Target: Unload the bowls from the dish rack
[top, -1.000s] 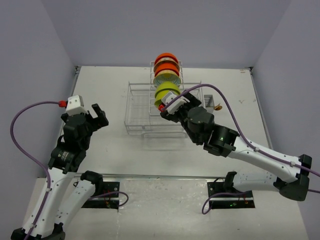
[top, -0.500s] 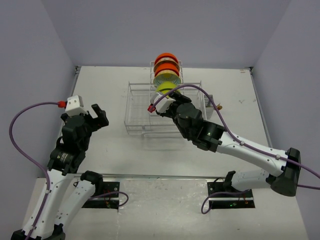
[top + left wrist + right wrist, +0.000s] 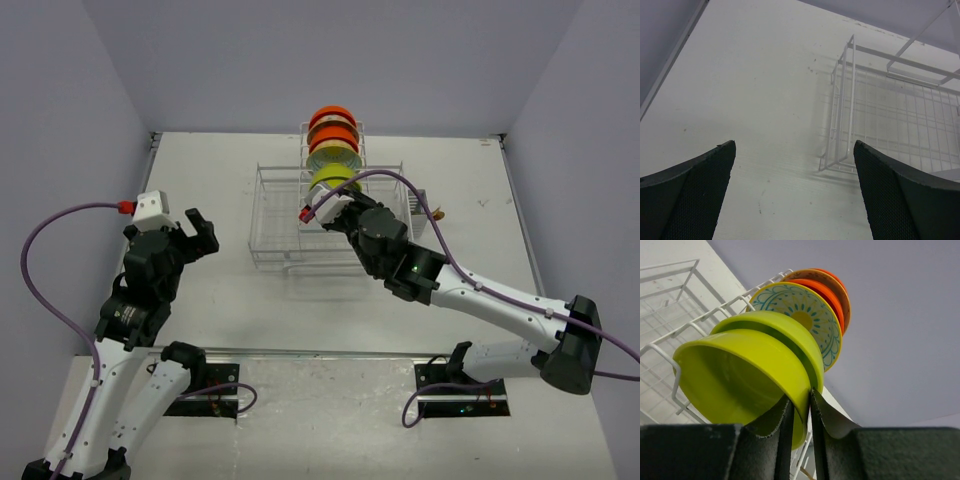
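White links and black joints form the left arm (image 3: 135,300) and right arm (image 3: 500,305); purple cables (image 3: 75,209) trail along both. The left gripper (image 3: 794,145) has black, mesh-textured fingers (image 3: 695,195).

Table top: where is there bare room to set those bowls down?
Bare table left of the dish rack and in front of its left half. Crowded: the rack's right half, with bowls, one in the right hand.

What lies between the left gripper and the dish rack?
Only bare table lies between the left gripper and the dish rack; the left wrist view shows it.
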`<state>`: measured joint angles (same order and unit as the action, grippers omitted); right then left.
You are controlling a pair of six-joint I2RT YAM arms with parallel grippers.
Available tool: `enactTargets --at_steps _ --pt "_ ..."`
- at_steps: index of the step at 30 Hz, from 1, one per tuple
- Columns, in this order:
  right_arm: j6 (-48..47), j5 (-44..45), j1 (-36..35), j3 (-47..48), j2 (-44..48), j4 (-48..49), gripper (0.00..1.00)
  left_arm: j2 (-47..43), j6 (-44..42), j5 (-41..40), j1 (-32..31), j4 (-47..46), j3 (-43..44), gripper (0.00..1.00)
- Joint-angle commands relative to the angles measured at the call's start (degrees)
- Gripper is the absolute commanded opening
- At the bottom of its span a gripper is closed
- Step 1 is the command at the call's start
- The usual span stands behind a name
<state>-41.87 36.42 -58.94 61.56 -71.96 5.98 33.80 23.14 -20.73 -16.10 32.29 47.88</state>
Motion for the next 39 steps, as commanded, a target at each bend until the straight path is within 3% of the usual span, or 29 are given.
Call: enactTargets --at_steps 1,8,29,39 --pt "0.21 -0.83 -0.21 -1.62 0.25 3.34 0.19 0.04 -1.43 0.43 0.63 -2.24 -0.07 1.00" --pt "1.00 1.19 -0.21 -4.51 1.21 6.59 0.00 -0.40 -1.34 -0.27 0.63 -2.06 0.02 1.00" --pt "0.65 4.00 -0.39 -10.49 8.07 20.47 0.00 -0.93 -1.16 -1.51 1.95 -1.97 0.11 1.00" --pt "4.07 2.43 -0.39 -10.06 10.96 16.96 0.00 -0.14 -1.08 -1.15 2.30 -1.97 0.37 1.00"
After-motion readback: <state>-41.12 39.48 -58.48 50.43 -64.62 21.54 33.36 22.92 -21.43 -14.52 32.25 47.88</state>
